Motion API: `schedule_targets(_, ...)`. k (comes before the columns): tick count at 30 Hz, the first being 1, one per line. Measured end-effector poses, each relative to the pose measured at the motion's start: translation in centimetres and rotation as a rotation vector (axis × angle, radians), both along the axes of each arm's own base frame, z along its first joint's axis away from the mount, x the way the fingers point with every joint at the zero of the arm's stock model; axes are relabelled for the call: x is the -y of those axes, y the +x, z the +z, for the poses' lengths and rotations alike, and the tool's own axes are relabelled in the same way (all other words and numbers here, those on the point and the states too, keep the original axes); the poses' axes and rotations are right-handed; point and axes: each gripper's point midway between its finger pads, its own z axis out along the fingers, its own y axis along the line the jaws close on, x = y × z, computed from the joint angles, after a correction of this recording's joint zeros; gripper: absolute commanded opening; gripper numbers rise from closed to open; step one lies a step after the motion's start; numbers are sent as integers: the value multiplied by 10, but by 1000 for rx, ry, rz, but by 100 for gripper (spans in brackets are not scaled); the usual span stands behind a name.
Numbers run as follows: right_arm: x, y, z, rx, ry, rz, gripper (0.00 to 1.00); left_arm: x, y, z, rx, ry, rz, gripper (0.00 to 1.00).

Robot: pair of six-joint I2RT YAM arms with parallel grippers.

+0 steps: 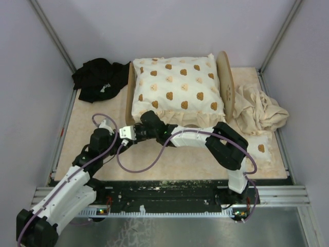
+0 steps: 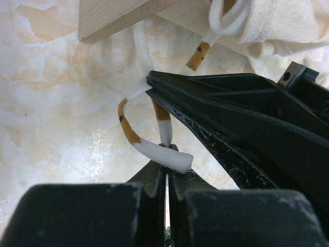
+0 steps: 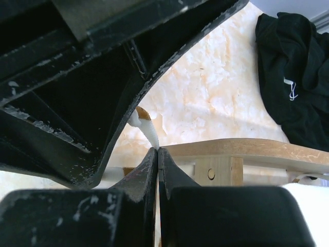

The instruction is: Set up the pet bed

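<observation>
Position of bed [image 1: 224, 77]: back middle of the table [image 1: 169, 164], long side toward me, rounded end board on the right. A cushion [image 1: 177, 85] with brown prints lies on top and covers its bedding.

My left claw [image 2: 165, 170]: jaws fully together, pinching a white-and-brown tie [image 2: 128, 128] whose white end lies across the fingertips. The tie runs up toward the cushion's edge at the bed's near left corner.

My right claw [image 3: 157, 154]: jaws fully together, a white strip of the same tie nipped at the tips. It reaches across from the right and crosses close over the left claw.

Black cloth [image 1: 100, 77]: back left corner. Beige cloth [image 1: 259, 108]: crumpled, just right of the bed.
</observation>
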Motion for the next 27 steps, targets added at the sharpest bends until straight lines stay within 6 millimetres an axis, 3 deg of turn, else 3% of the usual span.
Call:
schedule_targets(13,7,18,2,35,-10,-104,0,2,-1,-5,-44,-29,20,0)
schedule_targets(23,-2,12,12,21,34,-66,0,0,-4,-1,-39,-29,22,0)
schedule_targets(27,-1,6,10,39,42,-47,12,1,2,12,-29,-37,29,0)
